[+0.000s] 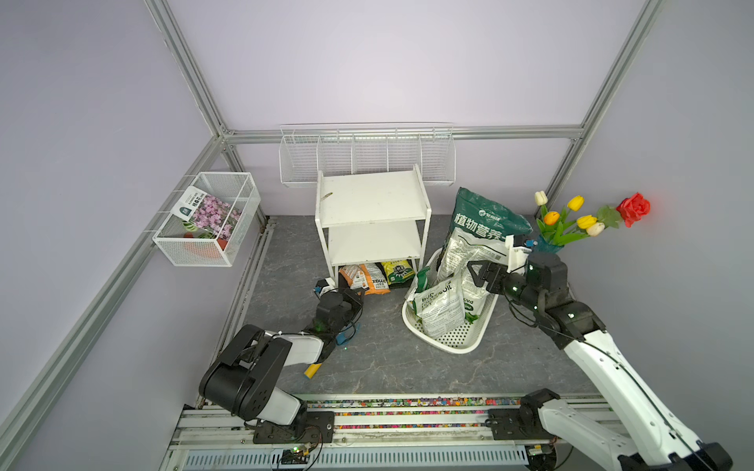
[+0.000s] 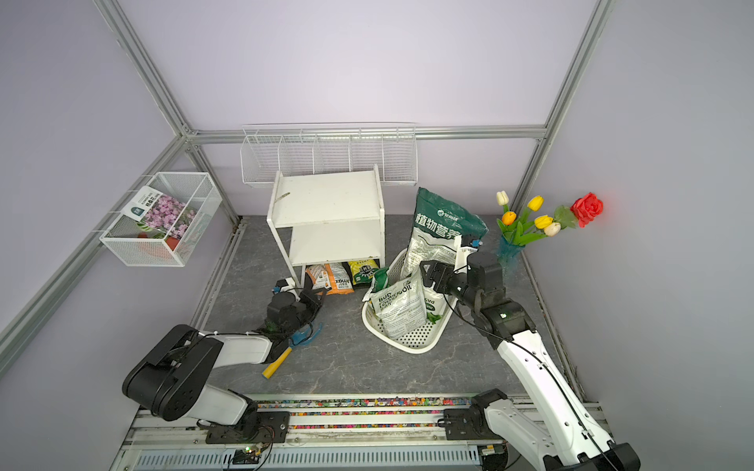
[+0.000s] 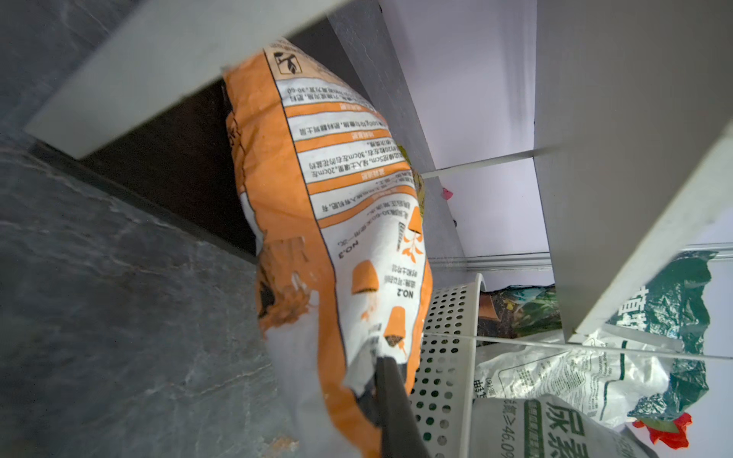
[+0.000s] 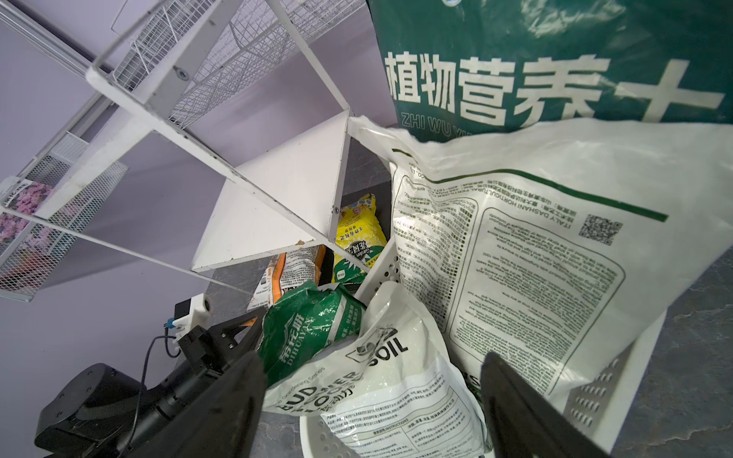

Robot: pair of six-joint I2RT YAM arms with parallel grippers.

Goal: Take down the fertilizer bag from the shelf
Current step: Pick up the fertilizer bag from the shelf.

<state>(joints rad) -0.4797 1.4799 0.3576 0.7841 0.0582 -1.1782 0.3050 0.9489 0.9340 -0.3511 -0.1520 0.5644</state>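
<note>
**A:** Which tool has the fertilizer bag?

**B:** The left tool (image 3: 379, 368). It's clenched on a crinkled corner of the orange-and-white fertilizer bag (image 1: 365, 279). The right tool (image 1: 475, 273) hangs released over the perforated basket (image 1: 457, 342), well apart.

**A:** Where's the bag?

**B:** In the lowest tier of the shelf (image 1: 371, 200), just beside a yellow bag (image 1: 398, 272). Its near end pokes past the front edge toward that left tool. The long axis runs front to back, so I judge the pull should go straight out along it, under the board above.

**A:** How will it handle?

**B:** It's glossy plastic film, soft and lumpy, so it will likely sag from a corner grip. The shelf's boards are flat and rigid, its posts thin.
</note>
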